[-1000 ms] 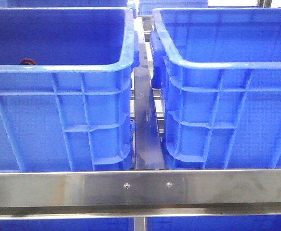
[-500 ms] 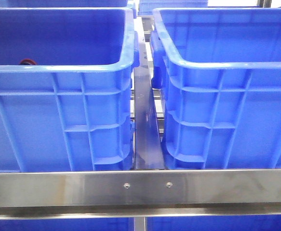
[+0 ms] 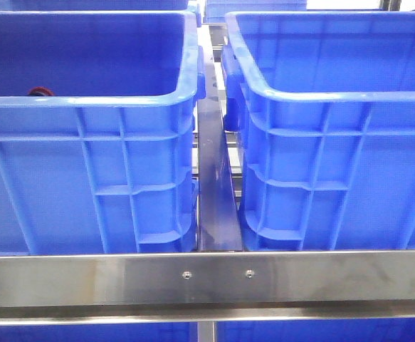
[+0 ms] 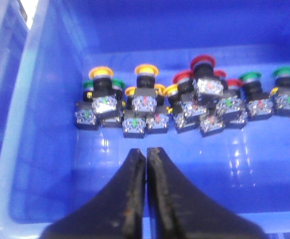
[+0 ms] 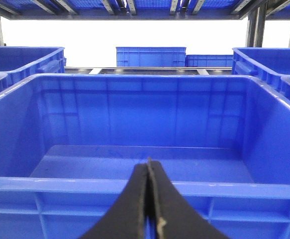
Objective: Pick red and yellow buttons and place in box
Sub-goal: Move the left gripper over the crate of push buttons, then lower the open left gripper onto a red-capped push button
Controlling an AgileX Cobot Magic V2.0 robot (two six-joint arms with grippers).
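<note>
A cluster of push buttons lies on the floor of a blue crate in the left wrist view. Among them are yellow-capped buttons and red-capped buttons. My left gripper hangs above the crate floor, short of the cluster, shut with nothing between its fingers. In the front view only a red cap peeks over the left crate's rim. My right gripper is shut and empty, just outside the near wall of an empty blue box. Neither gripper shows in the front view.
Green-capped buttons lie at both ends of the cluster. The left and right crates stand side by side, a metal rail between them and a steel bar across the front. More blue crates stand behind the box.
</note>
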